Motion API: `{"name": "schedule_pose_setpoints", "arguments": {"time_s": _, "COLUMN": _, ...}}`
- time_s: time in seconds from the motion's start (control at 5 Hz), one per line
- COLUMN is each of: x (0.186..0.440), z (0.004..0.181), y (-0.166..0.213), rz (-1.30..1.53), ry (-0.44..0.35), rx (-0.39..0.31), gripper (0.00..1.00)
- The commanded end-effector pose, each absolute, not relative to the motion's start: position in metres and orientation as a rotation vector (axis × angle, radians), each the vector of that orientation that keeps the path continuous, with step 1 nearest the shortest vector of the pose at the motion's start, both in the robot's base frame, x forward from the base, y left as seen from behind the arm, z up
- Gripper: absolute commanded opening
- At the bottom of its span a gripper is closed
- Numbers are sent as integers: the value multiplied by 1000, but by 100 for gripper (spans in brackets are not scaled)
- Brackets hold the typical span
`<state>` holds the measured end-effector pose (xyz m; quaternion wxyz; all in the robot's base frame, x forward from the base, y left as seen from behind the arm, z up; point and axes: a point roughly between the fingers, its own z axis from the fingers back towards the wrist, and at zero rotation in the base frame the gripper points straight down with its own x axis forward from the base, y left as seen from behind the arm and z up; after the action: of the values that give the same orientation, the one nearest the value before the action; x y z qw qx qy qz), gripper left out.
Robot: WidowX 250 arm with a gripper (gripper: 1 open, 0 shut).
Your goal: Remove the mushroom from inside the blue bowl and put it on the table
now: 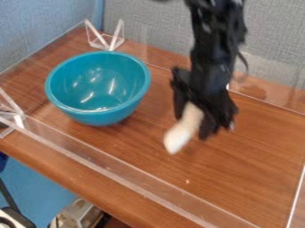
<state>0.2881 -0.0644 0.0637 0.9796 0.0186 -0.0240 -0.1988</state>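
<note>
Table (244,183): reddish-brown wood grain, low clear acrylic walls at the edges.

Mushroom (179,137): cream-white stem visible, blurred, hanging tilted just above the tabletop near the middle, well to the right of the bowl; cap hidden between the fingers.

Gripper (197,114): black, pointing down, clenched on the mushroom's upper end.

Blue bowl (70,105): turquoise, glossy, upright at the left side of the table, apart from the gripper.
</note>
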Motion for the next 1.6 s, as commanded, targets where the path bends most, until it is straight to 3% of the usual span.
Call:
{"name": "schedule_pose_setpoints", "arguments": {"time_s": 0.0, "x": 305, "z": 64, "y": -74, "rz": -386, "ry": -87, "rx": 20, "gripper": 0}}
{"name": "schedule_pose_setpoints", "arguments": {"time_s": 0.4, "x": 317, "z": 59, "y": -75, "rz": -319, "ry": -88, "rx": 2, "gripper": 0}}
{"name": "schedule_pose_setpoints", "arguments": {"time_s": 0.8, "x": 325, "z": 74, "y": -107, "rz": -283, "ry": -92, "rx": -9, "gripper": 0}}
{"name": "schedule_pose_setpoints", "arguments": {"time_s": 1.4, "x": 317, "z": 44, "y": -101, "rz": -395, "ry": -67, "rx": -15, "gripper": 0}}
